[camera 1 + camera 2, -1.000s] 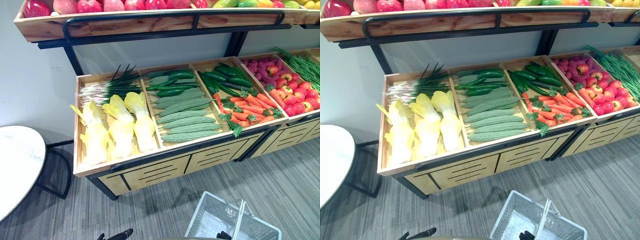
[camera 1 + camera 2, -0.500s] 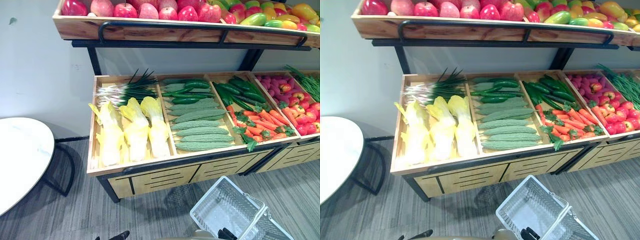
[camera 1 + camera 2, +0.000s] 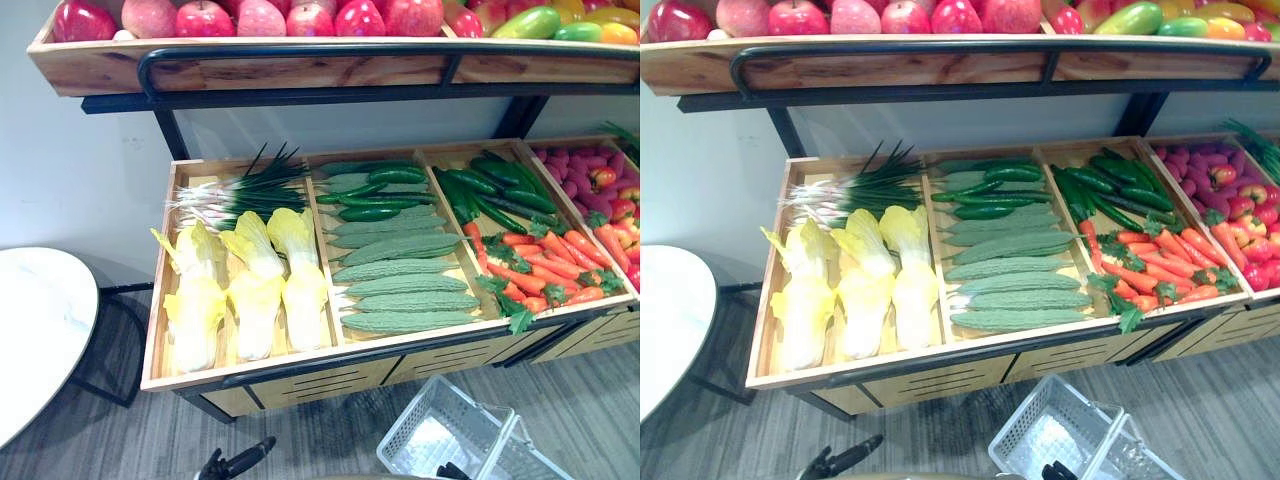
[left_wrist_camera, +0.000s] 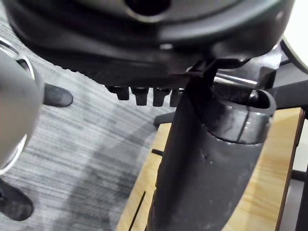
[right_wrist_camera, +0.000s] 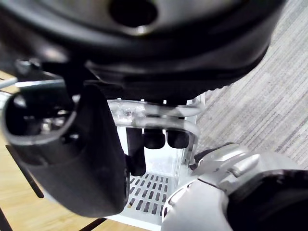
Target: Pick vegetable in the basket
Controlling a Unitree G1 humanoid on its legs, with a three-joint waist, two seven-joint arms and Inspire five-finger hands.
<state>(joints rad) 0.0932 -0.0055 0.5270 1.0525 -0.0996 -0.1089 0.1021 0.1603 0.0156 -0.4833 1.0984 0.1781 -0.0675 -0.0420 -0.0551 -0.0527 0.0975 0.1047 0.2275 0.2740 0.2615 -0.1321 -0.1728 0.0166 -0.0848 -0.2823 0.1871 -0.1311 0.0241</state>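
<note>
Since a second ago the camera has shifted and the left hand point(image 3: 238, 463) has risen further into sight. Left eye view: Chinese cabbages point(image 3: 258, 290) and bitter gourds point(image 3: 405, 300) lie in the wooden bins point(image 3: 162, 300). Right eye view: the white basket point(image 3: 1050, 440) shows in front of the stand. Left wrist view: fingers point(image 4: 139, 94) relaxed, holding nothing. Right wrist view: right hand point(image 5: 86, 154) curled round the basket handle point(image 5: 159, 111).

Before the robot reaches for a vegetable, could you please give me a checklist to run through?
1. Hold on basket: ok, right hand curled round its handle.
2. Free left hand: ok, fingers straight, holding nothing.
3. Room in basket: ok, its visible part holds nothing.
4. Reach: not ok, left hand hangs below the stand front edge, apart from the vegetables.
5. Access to ridged gourds: ok, lying uncovered at the stand's front.
</note>
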